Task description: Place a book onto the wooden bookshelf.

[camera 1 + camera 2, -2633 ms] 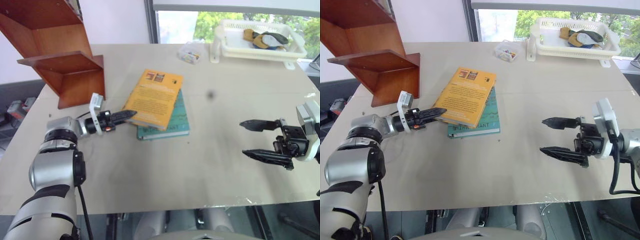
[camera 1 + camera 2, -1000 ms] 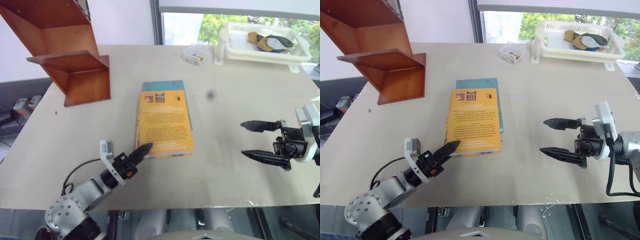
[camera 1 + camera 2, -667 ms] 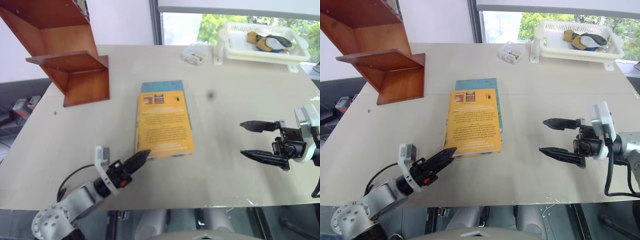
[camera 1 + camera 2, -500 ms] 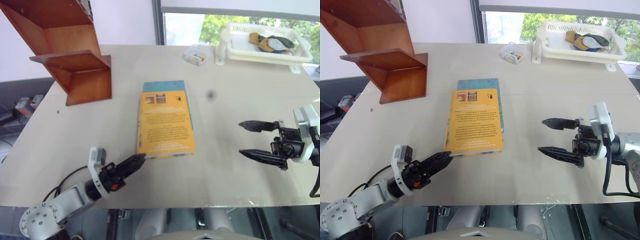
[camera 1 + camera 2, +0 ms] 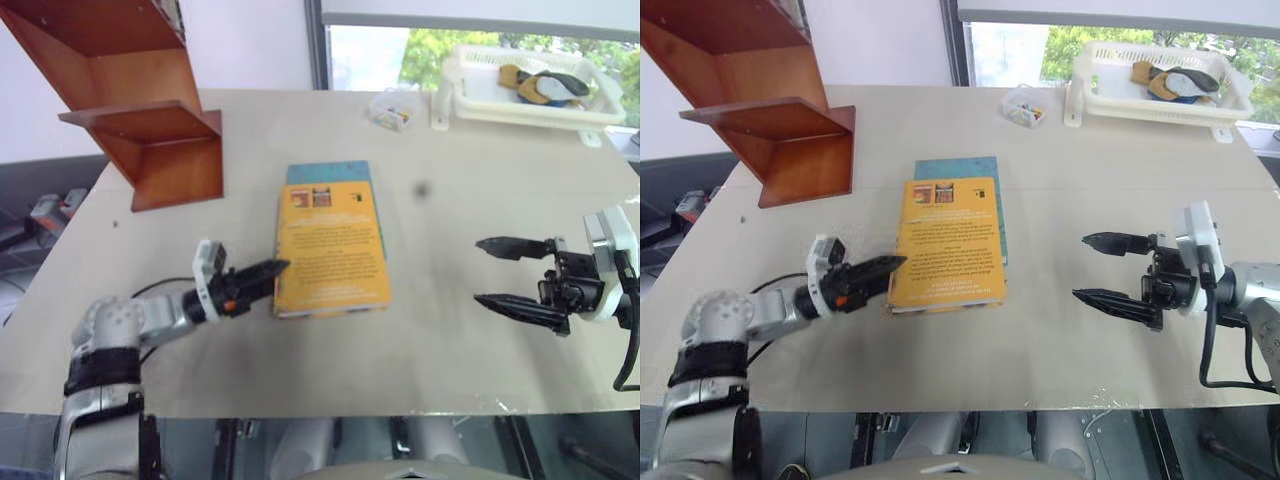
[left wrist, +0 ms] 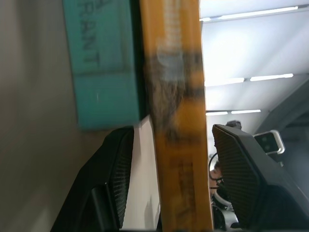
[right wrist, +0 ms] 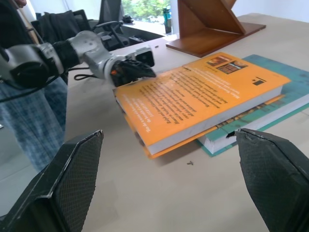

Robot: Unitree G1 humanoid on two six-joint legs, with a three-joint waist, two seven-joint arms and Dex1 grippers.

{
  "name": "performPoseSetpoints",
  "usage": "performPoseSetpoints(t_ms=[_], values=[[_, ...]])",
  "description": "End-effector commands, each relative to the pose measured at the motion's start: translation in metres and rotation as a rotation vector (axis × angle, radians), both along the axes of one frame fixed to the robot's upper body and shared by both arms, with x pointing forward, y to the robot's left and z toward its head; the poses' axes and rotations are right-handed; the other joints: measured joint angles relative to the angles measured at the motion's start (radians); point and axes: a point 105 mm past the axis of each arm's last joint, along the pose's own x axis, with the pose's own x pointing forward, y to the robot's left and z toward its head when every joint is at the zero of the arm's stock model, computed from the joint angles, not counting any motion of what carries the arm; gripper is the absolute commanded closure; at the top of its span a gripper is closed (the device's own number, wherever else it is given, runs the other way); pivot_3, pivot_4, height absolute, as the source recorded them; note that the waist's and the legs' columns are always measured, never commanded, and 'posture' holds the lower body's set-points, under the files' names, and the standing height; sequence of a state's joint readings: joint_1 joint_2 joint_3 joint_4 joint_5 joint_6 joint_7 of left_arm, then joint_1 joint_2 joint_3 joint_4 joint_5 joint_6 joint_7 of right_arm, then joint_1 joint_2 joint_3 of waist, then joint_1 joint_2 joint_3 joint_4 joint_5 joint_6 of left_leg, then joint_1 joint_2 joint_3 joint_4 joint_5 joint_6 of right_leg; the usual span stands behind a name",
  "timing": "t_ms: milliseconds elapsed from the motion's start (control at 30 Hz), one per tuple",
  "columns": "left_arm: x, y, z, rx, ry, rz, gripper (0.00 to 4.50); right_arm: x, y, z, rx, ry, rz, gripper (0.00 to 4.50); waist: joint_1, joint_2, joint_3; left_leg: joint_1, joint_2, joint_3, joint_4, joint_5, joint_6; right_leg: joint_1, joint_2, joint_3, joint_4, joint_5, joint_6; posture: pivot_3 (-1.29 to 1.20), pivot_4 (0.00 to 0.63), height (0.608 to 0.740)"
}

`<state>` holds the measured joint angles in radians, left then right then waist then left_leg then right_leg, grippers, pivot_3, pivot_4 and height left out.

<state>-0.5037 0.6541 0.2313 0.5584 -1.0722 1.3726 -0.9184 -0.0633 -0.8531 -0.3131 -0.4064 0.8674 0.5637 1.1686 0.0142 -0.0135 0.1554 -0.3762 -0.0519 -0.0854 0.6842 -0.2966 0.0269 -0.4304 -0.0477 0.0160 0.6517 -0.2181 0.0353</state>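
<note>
Silver arms, black fingers.
Left arm [image 5: 110, 325]: silver shell, black band, thin black cable, white block by an orange spot; right gripper [image 5: 515, 276] has white housing.

Beige table [image 5: 450, 330]: wooden bookshelf [image 5: 150, 150], teal book [image 5: 330, 172], white basket [image 5: 520, 100], small box [image 5: 392, 110].

- An orange-yellow book [image 7: 200, 99] with black text lies cover up on a teal-green book [image 7: 270, 113], both on a beige table [image 7: 159, 203].
- The left gripper [image 7: 137, 70], at the end of a silver arm, sits at the orange book's left side, touching its edge.
- The wooden bookshelf [image 7: 212, 21], reddish-brown with slanted panels, stands beyond the books.
- The right gripper's 2 black fingers [image 7: 67, 183] frame the view, spread wide apart, with nothing between them.
- A person's jeans-clad legs [image 7: 29, 125] stand beside the table.
</note>
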Motion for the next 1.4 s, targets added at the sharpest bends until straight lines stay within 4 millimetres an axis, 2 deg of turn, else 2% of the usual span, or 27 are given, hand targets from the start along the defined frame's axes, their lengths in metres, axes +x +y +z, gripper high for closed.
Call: performPoseSetpoints(t_ms=[33,233,333,433,467,500,533,600,633,700,833,933,1000,1100,1167,1300,1400], values=[[0.013,-0.001,-0.005,0.02,0.011,-0.026,1.72,-0.004,0.003,0.009,0.003,-0.046,0.012,0.0,0.0,0.0,0.0,0.0,0.0,0.0,0.0,0.0,0.0,0.0,0.0,0.0,0.0,0.0,0.0,0.0,0.15,0.74],[0.026,-0.017,-0.001,0.007,0.014,-0.119,1.72,-0.005,0.004,0.01,0.004,-0.049,0.005,0.0,0.0,0.0,0.0,-0.001,0.0,0.0,0.0,0.0,0.0,0.0,0.0,0.0,0.0,0.0,0.0,0.0,0.15,0.74],[0.023,-0.026,0.0,-0.015,0.017,-0.182,1.72,-0.006,0.004,0.01,0.0,-0.049,-0.003,0.0,0.002,0.0,0.0,-0.002,0.0,-0.001,0.0,0.0,0.001,0.0,0.0,-0.001,-0.001,0.0,0.0,0.0,0.15,0.74],[0.02,-0.027,0.001,-0.032,0.028,-0.217,2.48,-0.008,0.003,0.011,0.001,-0.049,-0.01,0.0,-0.001,0.0,0.0,-0.002,0.0,-0.001,0.0,0.0,0.001,0.0,0.0,-0.001,-0.001,0.0,0.0,0.0,0.15,0.74],[0.019,-0.027,0.001,-0.034,0.031,-0.223,3.01,-0.009,0.003,0.011,0.002,-0.048,-0.012,0.0,-0.002,0.0,0.0,-0.002,0.0,-0.001,0.0,0.0,0.001,0.0,0.0,-0.001,-0.001,0.0,0.0,0.0,0.15,0.74],[0.019,-0.026,0.0,-0.034,0.033,-0.226,3.3,-0.009,0.003,0.011,0.002,-0.048,-0.014,0.0,-0.002,0.0,0.0,-0.002,0.0,-0.001,0.0,-0.001,0.001,0.0,0.0,-0.001,-0.001,0.0,0.0,0.0,0.15,0.74],[0.018,-0.025,0.0,-0.034,0.036,-0.229,3.79,-0.009,0.003,0.011,0.002,-0.047,-0.015,0.0,-0.002,0.0,0.0,-0.002,0.0,-0.001,0.0,-0.001,0.001,0.0,0.0,-0.001,-0.001,0.0,0.001,0.0,0.15,0.74],[0.018,-0.025,0.001,-0.032,0.025,-0.233,4.12,-0.01,0.003,0.01,0.003,-0.045,-0.016,0.0,-0.002,0.0,0.0,-0.002,0.0,-0.001,0.0,-0.001,0.002,0.0,0.0,-0.001,-0.001,0.0,0.001,0.0,0.15,0.74],[0.018,-0.024,0.004,-0.039,0.013,-0.234,4.13,-0.01,0.003,0.01,0.003,-0.045,-0.016,0.0,-0.002,0.0,0.0,-0.002,0.0,-0.001,0.0,-0.001,0.002,0.0,0.0,-0.001,-0.001,0.0,0.001,0.0,0.15,0.74],[0.021,-0.025,0.02,-0.051,-0.065,-0.244,4.4,-0.01,0.003,0.01,0.004,-0.043,-0.015,0.0,-0.002,0.0,0.0,-0.002,0.0,-0.001,0.0,-0.001,0.003,0.0,0.0,-0.001,-0.001,0.0,0.001,0.0,0.15,0.74],[0.03,-0.032,0.063,-0.082,-0.262,-0.251,4.4,-0.008,0.004,0.011,0.006,-0.042,-0.008,0.0,-0.001,-0.003,0.002,-0.004,0.0,-0.002,0.001,-0.001,0.002,-0.002,0.0,-0.002,-0.001,0.0,0.001,0.0,0.15,0.74],[0.024,-0.039,0.092,-0.125,-0.345,-0.283,4.4,-0.007,0.005,0.012,0.007,-0.043,0.0,0.0,-0.002,-0.003,0.002,-0.005,0.001,-0.002,0.001,-0.001,0.001,-0.002,-0.001,-0.002,-0.001,0.0,0.001,0.0,0.15,0.74],[0.019,-0.041,0.1,-0.149,-0.353,-0.295,4.4,-0.005,0.004,0.013,0.007,-0.046,0.003,0.0,-0.002,-0.003,0.002,-0.005,0.001,-0.002,0.001,-0.001,0.001,-0.003,-0.001,-0.002,-0.001,0.0,0.001,0.0,0.15,0.74],[0.008,-0.045,0.097,-0.126,-0.367,-0.32,4.4,-0.004,0.004,0.013,0.005,-0.048,0.007,0.0,-0.004,-0.002,0.002,-0.005,0.001,-0.002,0.001,-0.001,0.001,-0.003,-0.001,-0.002,-0.002,0.0,0.001,0.0,0.15,0.74],[0.009,-0.049,0.104,-0.085,-0.477,-0.29,4.4,-0.003,0.004,0.014,0.004,-0.05,0.009,0.0,-0.003,-0.002,0.002,-0.005,0.001,-0.002,0.0,-0.001,0.001,-0.003,-0.001,-0.001,-0.002,0.0,0.001,0.0,0.15,0.74],[0.028,-0.057,0.144,0.071,-0.792,-0.131,4.4,-0.001,0.001,0.016,0.005,-0.057,0.005,0.0,0.004,-0.004,0.003,-0.006,0.001,-0.003,0.001,-0.001,0.001,-0.003,-0.001,-0.002,-0.003,0.0,0.001,0.0,0.15,0.74],[0.035,-0.064,0.163,0.195,-0.97,-0.065,4.4,0.002,-0.001,0.018,0.009,-0.066,0.0,0.0,0.003,-0.005,0.003,-0.005,0.001,-0.003,0.0,-0.001,0.001,-0.003,-0.001,-0.003,-0.003,0.001,0.0,0.0,0.15,0.74]])
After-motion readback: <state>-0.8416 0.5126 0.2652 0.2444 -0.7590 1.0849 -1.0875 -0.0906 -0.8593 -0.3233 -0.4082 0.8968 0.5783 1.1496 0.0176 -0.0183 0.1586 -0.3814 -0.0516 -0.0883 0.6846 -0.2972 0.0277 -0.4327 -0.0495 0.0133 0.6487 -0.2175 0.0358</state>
